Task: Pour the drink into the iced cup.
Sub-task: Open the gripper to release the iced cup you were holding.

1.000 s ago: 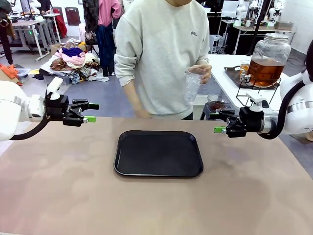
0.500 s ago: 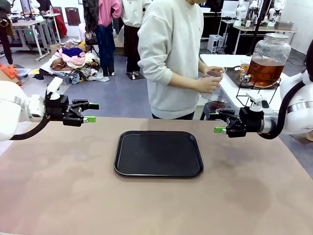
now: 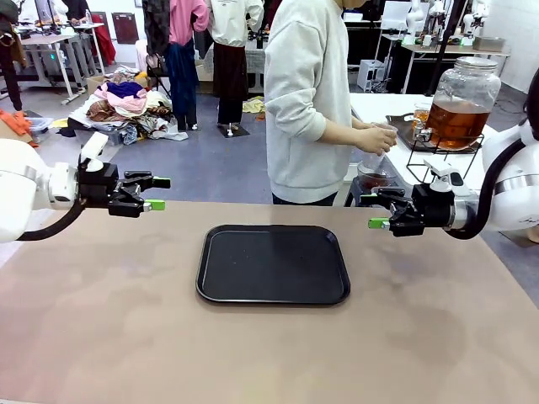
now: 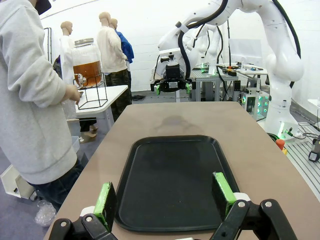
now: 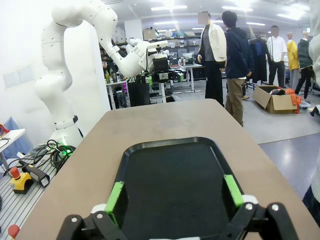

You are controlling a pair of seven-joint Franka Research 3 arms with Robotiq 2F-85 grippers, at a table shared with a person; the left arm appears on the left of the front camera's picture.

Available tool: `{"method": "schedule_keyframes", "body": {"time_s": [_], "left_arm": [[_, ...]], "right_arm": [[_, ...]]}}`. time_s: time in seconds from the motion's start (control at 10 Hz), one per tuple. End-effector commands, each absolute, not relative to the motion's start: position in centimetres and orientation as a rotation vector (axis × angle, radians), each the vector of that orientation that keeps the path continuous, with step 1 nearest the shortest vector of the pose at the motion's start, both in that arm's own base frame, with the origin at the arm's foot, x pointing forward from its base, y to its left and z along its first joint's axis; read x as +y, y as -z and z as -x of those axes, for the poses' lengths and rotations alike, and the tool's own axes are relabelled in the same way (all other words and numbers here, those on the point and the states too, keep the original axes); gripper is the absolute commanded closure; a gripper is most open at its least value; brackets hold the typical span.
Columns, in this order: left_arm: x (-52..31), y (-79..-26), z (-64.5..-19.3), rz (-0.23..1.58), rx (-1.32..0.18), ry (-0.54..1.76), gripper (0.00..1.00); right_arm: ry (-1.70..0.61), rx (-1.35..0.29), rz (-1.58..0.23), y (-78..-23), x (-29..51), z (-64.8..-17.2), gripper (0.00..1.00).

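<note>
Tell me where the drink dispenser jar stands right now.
In the front view the dispenser jar stands on a black wire stand on a white side table at the far right, behind the right gripper, with the person's hand holding a cup beside its spigot.

Brightness: even and bright indoors, no dim corners.
Source: ceiling strip lights (image 5: 235, 9), flaring white overhead.
Shadows: soft and faint on the table (image 3: 438, 337).
Glare: dull sheen on the black tray (image 3: 273, 263).
Distortion: wide-angle bending at wrist-view edges.
Focus: near green pads (image 4: 105, 199) slightly soft; background sharp.
</note>
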State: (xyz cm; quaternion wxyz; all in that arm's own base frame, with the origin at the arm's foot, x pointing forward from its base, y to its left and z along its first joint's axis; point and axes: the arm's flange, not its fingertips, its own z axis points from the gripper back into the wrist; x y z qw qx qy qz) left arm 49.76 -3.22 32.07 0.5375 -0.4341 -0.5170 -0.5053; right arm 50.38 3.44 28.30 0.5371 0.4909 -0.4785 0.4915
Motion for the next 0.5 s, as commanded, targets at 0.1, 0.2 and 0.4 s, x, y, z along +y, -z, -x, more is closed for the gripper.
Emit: {"method": "schedule_keyframes", "body": {"time_s": [0.1, 0.2, 0.4], "left_arm": [[-3.33, -32.24, -49.76, 1.032, -1.241, 1.196, 0.0], [-3.33, -32.24, -49.76, 1.032, -1.241, 1.196, 0.0], [-3.33, -32.24, -49.76, 1.032, -1.241, 1.196, 0.0]], "right_arm": [[-1.171, -1.14, -1.16, -28.51, 3.69, -50.62, 0.0], [-1.171, -1.14, -1.16, -28.51, 3.69, -50.62, 0.0], [-1.171, -1.14, -1.16, -28.51, 3.69, -50.62, 0.0]]}}
